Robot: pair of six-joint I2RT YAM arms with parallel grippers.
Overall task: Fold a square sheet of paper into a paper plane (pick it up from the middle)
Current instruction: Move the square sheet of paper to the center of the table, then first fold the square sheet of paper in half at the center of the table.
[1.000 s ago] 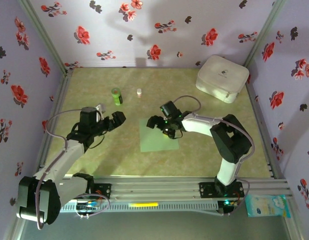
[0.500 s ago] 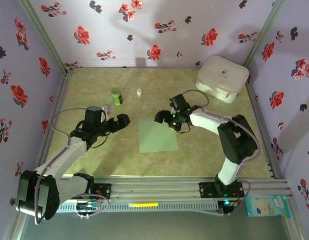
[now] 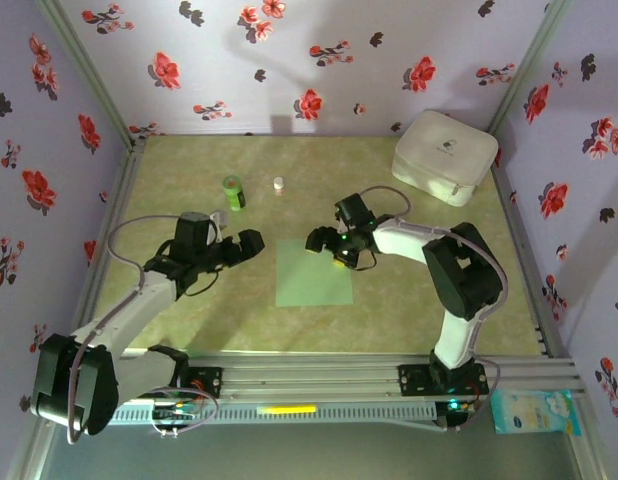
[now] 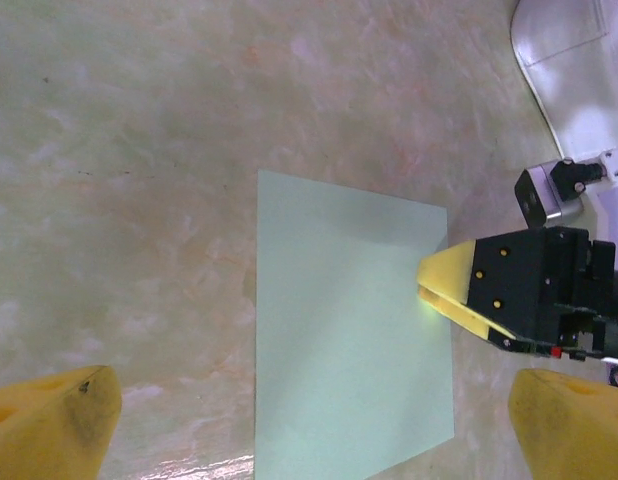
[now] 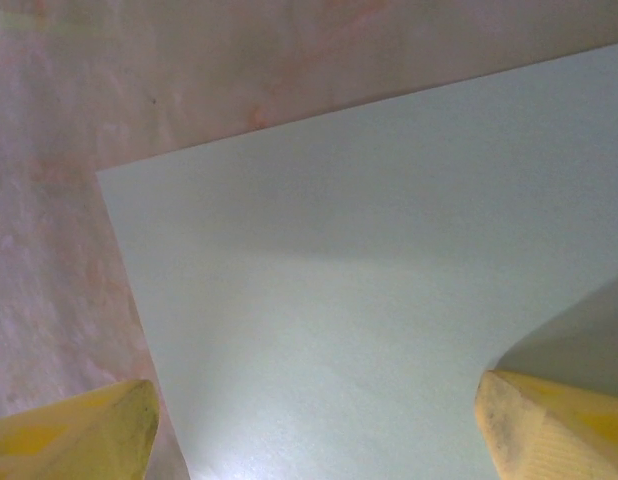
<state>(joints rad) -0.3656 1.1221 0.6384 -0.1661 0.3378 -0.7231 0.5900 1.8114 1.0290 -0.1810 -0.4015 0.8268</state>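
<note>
- At left, the left gripper point(image 3: 244, 243) hangs just beside the sheet's left edge, its jaws spread to the full and holding nothing.
- At centre, the square sheet of paper point(image 3: 314, 272) lies flat on the worktop point(image 3: 389, 320) between the two arms. No crease shows, so folding is judged not begun.
- At right, the right gripper point(image 3: 326, 247) sits low over the sheet's far right corner. Its jaws are wide apart and empty. In the wrist view one fingertip point(image 5: 79, 435) is at the paper's edge and the other is over the paper.
- Recommendation: a flat, thin sheet gives the jaws nothing to bite. Take the lift at the middle of the sheet, as the task asks, rather than at this corner. Close slowly so the paper bows up between the tips instead of sliding away.
- Risk: a dragged tip could skew or crumple the sheet.
</note>
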